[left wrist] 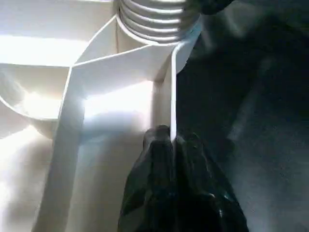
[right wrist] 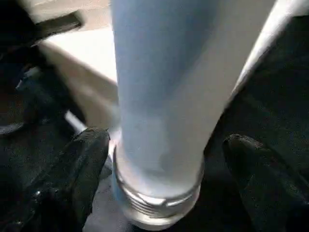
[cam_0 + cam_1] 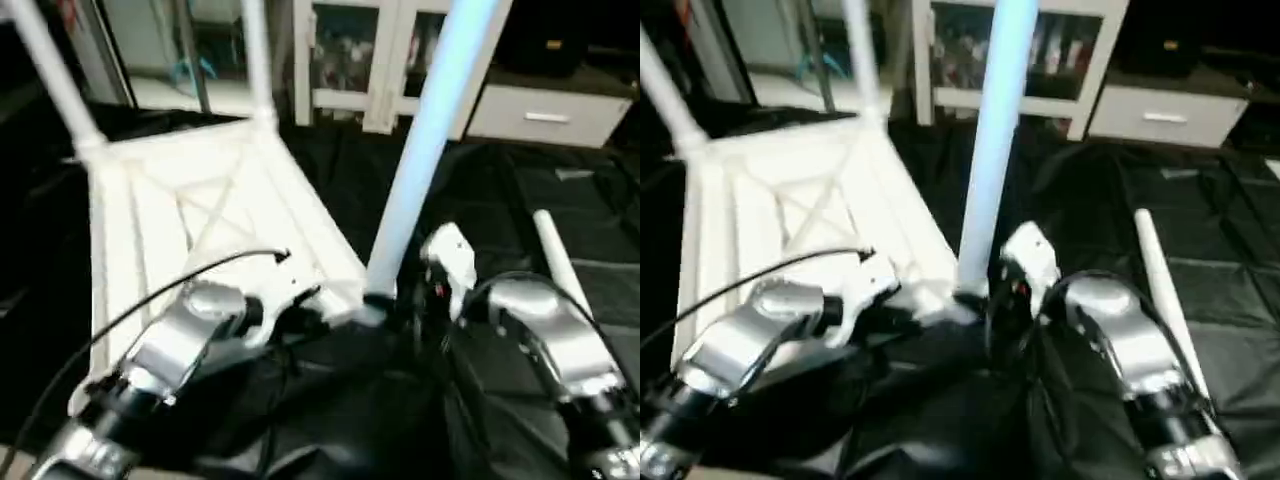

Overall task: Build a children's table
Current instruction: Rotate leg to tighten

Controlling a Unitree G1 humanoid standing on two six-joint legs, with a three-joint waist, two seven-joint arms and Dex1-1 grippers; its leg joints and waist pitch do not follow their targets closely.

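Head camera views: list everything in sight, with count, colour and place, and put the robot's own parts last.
White plastic rectangular table top: one, white, upside down on the black cloth, ribbed underside facing up.
Fitted white tube legs: three, white; two stand at the far corners, one at the near corner between the grippers.
Loose white tube leg: one, white, lying on the cloth to the right.
Black cloth: one, black, covering the work surface.
White cabinet with glass doors: one, white, in the background.
White drawer unit: one, white, background right.
Left gripper: one, black, shut on a rib of the table top's rim.
Right gripper: one, black, open either side of the near leg's base.
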